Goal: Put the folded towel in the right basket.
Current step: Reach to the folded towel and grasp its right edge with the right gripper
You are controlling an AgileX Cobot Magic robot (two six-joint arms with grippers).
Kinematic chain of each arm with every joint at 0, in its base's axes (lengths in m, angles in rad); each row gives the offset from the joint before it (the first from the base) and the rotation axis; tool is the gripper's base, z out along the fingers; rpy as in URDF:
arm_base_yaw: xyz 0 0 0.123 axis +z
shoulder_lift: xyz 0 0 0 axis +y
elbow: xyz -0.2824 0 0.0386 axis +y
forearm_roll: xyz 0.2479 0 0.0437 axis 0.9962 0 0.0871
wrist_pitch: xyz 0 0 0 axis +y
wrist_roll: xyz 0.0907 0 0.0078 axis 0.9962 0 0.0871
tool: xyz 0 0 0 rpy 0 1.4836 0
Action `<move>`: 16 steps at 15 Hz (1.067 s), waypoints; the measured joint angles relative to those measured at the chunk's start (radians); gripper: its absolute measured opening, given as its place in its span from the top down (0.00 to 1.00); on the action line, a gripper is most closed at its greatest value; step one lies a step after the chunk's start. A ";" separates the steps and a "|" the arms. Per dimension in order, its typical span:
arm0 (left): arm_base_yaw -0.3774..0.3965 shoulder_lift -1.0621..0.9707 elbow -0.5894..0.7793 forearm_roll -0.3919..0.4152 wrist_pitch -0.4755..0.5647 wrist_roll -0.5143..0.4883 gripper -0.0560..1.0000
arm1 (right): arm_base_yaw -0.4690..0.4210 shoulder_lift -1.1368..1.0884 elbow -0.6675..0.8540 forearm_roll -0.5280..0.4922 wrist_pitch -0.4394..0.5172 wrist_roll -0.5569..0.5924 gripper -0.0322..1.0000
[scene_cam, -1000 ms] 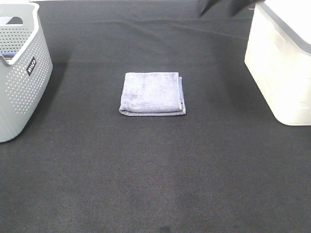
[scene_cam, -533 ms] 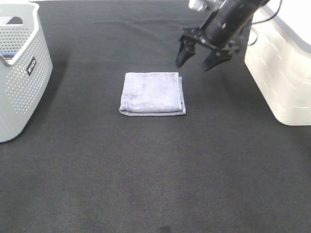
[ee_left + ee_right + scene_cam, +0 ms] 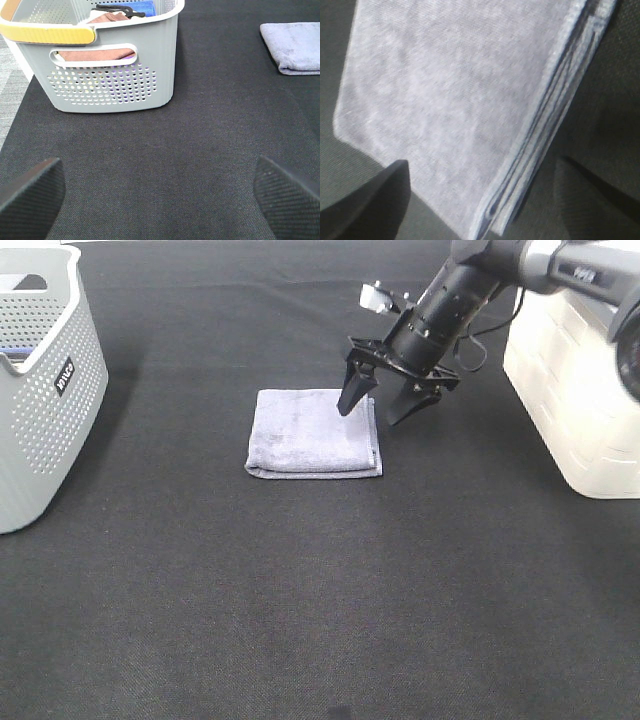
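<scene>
My right tool (image 3: 368,417) hangs jaws apart over the folded towel's (image 3: 310,435) edge, nothing gripped. Towel flat on tabletop (image 3: 300,590). Grasp, carry, drop into right basket (image 3: 580,410) remain.

Setting: a robot test bench in a lab, staged as a laundry-sorting station. Evidence: a flat work surface covered edge to edge by a plain black cloth (image 3: 300,600). A black robot arm (image 3: 450,310) enters from the upper right of the high view. A grey perforated basket (image 3: 45,410) holding cloths (image 3: 95,52) stands at the left edge and a white bin (image 3: 575,410) at the right edge, with one folded towel (image 3: 310,435) laid between them. At the left edge of the left wrist view, pale grey floor (image 3: 10,95) shows beyond the cloth's border.
</scene>
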State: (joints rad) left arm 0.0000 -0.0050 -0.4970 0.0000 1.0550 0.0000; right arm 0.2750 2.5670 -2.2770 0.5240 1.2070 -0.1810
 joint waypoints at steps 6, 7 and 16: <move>0.000 0.000 0.000 0.000 0.000 0.000 0.02 | -0.030 0.073 -0.014 0.073 0.009 -0.019 0.25; 0.000 0.000 0.000 0.000 0.000 0.000 0.02 | -0.030 0.078 -0.014 0.098 0.009 -0.033 0.26; 0.000 0.000 0.000 0.000 0.000 0.000 0.02 | -0.030 0.097 -0.041 0.131 0.010 -0.041 0.29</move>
State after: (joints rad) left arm 0.0000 -0.0050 -0.4970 0.0000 1.0550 0.0000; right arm 0.2450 2.6640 -2.3180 0.6550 1.2170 -0.2220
